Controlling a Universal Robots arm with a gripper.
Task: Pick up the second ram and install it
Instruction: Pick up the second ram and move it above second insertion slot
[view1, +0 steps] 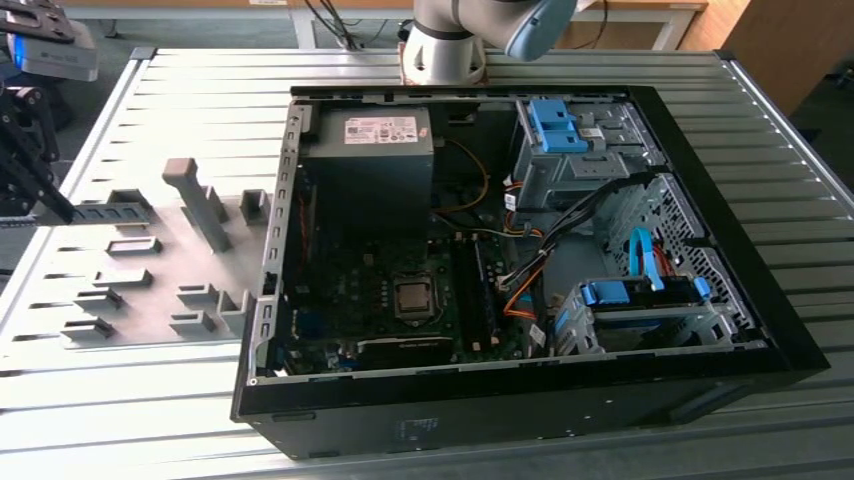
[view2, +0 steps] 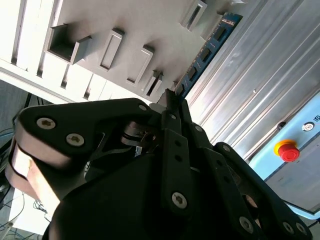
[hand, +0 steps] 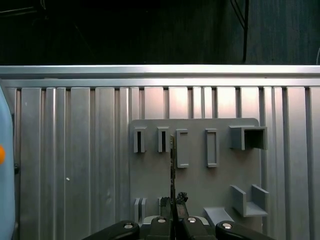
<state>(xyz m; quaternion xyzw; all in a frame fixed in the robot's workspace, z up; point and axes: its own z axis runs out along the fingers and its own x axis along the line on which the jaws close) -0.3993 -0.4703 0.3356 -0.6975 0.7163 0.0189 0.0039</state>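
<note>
Black fingers (view2: 176, 120) pinch tight on the thin blue-green stick with small black chips (view2: 207, 47).
In both wrist views the stick pokes out from the fingertips, over the flat grey plastic plate with holder blocks (hand: 200, 185). The plate lies on the ribbed silver metal counter (hand: 75, 165). Farther off, toward the exterior view's right, the open black computer box (view1: 507, 425) sits on that counter.

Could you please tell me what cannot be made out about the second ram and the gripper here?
The second ram: its near end is hidden by the fingers in the second wrist view.
Its chips: hidden in the first wrist view, where it is seen edge-on.
The gripper: cut off by the exterior view's left edge.
The memory slots: too dark to tell what they hold.
</note>
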